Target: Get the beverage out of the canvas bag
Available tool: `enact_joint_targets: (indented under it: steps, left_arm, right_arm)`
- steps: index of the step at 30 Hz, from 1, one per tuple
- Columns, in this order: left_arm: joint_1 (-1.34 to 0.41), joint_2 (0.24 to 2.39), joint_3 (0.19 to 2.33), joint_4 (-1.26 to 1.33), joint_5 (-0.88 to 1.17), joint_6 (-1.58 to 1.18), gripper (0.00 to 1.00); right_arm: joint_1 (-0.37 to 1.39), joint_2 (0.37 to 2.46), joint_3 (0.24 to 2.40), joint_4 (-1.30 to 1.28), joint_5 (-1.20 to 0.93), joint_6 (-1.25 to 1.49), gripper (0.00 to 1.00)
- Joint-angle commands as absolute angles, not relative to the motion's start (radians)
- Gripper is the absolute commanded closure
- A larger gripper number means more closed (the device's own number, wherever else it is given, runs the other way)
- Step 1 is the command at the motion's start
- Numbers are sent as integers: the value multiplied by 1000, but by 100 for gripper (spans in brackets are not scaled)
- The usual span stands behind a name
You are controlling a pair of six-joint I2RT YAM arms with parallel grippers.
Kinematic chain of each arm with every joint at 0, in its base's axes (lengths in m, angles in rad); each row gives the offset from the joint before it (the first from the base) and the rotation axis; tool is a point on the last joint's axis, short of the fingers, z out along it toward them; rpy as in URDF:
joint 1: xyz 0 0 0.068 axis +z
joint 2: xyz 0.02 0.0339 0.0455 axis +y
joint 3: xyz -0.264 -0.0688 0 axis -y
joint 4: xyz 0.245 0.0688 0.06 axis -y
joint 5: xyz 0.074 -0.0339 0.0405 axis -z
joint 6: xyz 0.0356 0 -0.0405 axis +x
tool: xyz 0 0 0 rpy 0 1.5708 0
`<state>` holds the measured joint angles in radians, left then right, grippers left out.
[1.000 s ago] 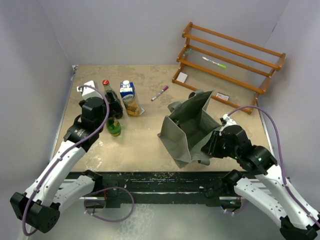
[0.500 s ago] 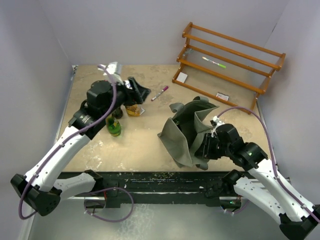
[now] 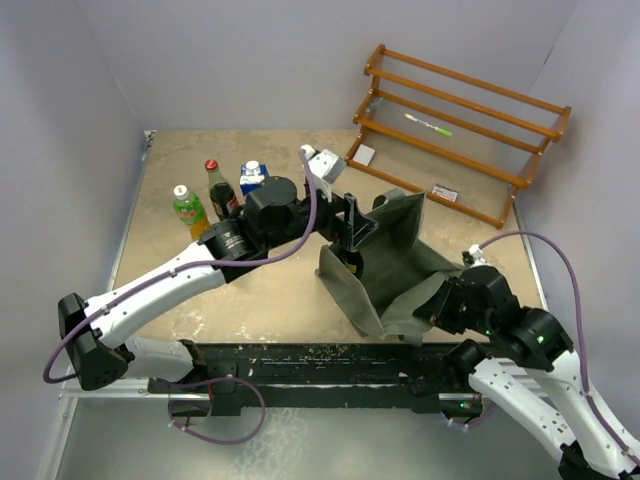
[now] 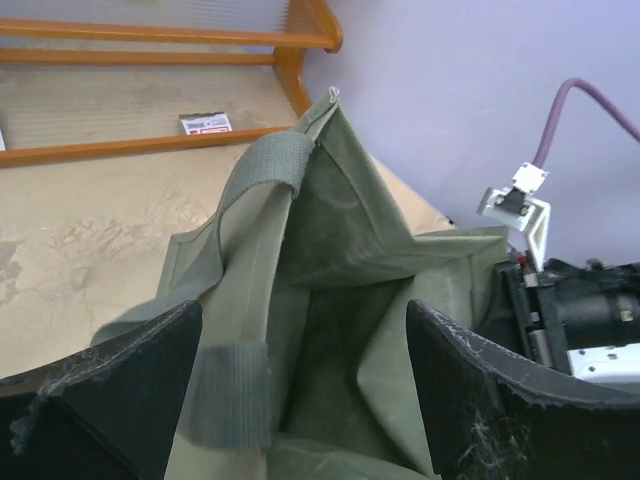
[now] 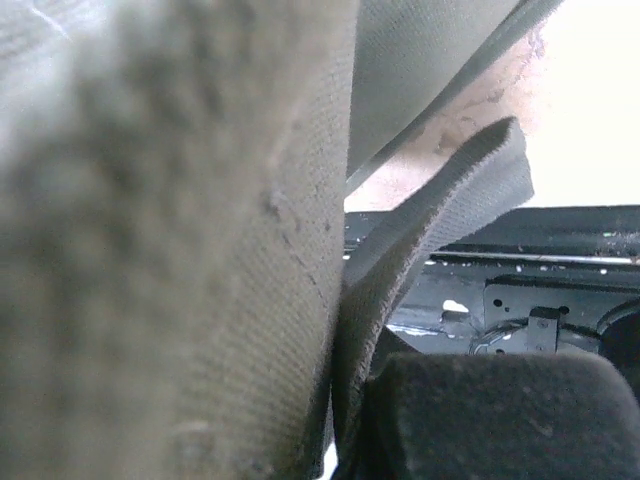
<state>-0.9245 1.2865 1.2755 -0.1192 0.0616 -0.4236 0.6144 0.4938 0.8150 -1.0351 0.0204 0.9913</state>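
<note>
The grey-green canvas bag (image 3: 395, 260) stands right of the table's centre with its mouth open. My left gripper (image 3: 354, 236) is open at the bag's left rim and points into it. The left wrist view shows the bag's inside (image 4: 340, 300) and a strap handle (image 4: 262, 175) between my spread left fingers (image 4: 100, 400); no beverage shows inside. My right gripper (image 3: 428, 306) is at the bag's near right edge, mostly hidden by fabric. In the right wrist view the bag wall (image 5: 200, 250) and a strap (image 5: 420, 250) press against my finger pad (image 5: 500, 420).
A green bottle (image 3: 186, 208), a dark red-capped bottle (image 3: 218, 190) and a carton (image 3: 252, 175) stand at the back left. A wooden rack (image 3: 460, 120) with a green pen (image 3: 430, 125) is at the back right. My right arm (image 4: 580, 310) is at the near right of the bag.
My left arm has swung from the bottles at the left across to the bag's mouth. My right gripper has drawn the bag's right side toward the near right, widening the opening.
</note>
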Motion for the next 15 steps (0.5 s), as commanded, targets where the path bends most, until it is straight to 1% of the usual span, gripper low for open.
enact_joint_targets:
  steps: [1, 6, 9, 11, 15]
  left_arm:
    - [-939, 1307, 1330, -50, 83, -314, 14]
    - [-949, 1341, 1322, -39, 121, -295, 14]
    - [-954, 1354, 1316, -29, 138, -289, 14]
    - [-955, 1366, 1334, -38, 153, -285, 13]
    - [-966, 1413, 1401, -100, 200, -260, 14]
  right_arm:
    - [618, 410, 842, -1172, 57, 1075, 86]
    - [618, 340, 819, -1172, 30, 1104, 84]
    - [617, 308, 774, -1078, -35, 1075, 81]
    - [617, 313, 746, -1022, -92, 1053, 80]
    - [617, 379, 759, -988, -101, 968, 78]
